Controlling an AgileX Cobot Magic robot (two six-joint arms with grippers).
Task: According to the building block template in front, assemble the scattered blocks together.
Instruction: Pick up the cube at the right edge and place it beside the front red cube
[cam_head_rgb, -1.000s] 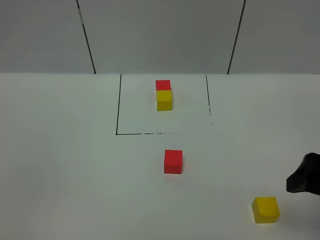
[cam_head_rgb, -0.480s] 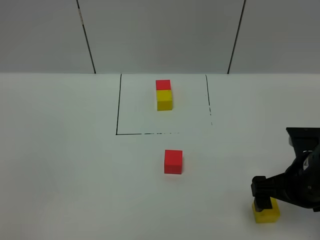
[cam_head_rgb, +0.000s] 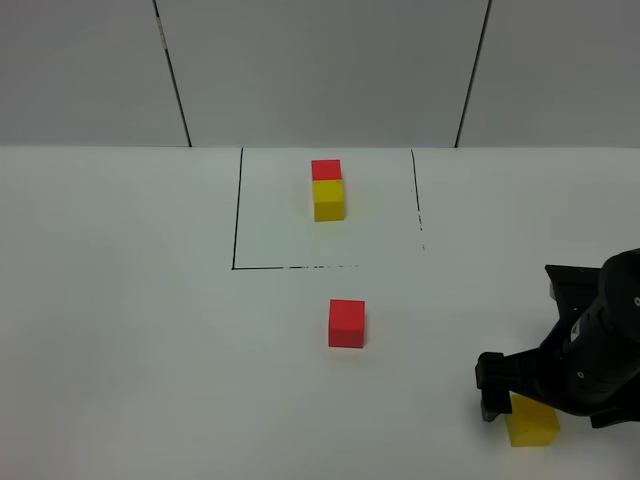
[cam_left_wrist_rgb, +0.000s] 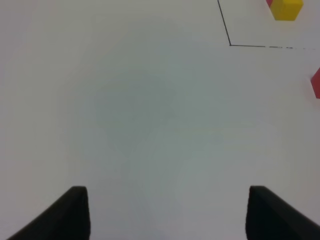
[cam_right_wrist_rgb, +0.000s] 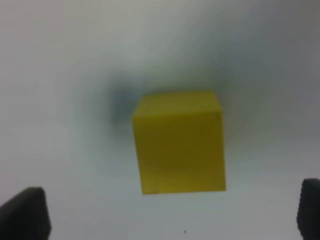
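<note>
The template, a red cube joined to a yellow cube (cam_head_rgb: 327, 190), stands inside a black-line square outline (cam_head_rgb: 236, 230) at the back. The loose red cube (cam_head_rgb: 346, 323) sits in front of the outline. The loose yellow cube (cam_head_rgb: 534, 426) lies at the front right, partly covered by my right gripper (cam_head_rgb: 525, 402). In the right wrist view the yellow cube (cam_right_wrist_rgb: 179, 142) fills the middle and the right gripper (cam_right_wrist_rgb: 167, 216) is open, with a finger on either side and not touching it. My left gripper (cam_left_wrist_rgb: 170, 215) is open and empty over bare table.
The white table (cam_head_rgb: 130, 350) ends at a grey panelled wall (cam_head_rgb: 320, 70) behind the outline. The left wrist view shows the outline's corner (cam_left_wrist_rgb: 230, 45), the template's yellow cube (cam_left_wrist_rgb: 286, 9) and an edge of the loose red cube (cam_left_wrist_rgb: 316, 82).
My right arm came in from the right edge and moved left over the loose yellow cube, partly covering it. The cubes have not moved.
</note>
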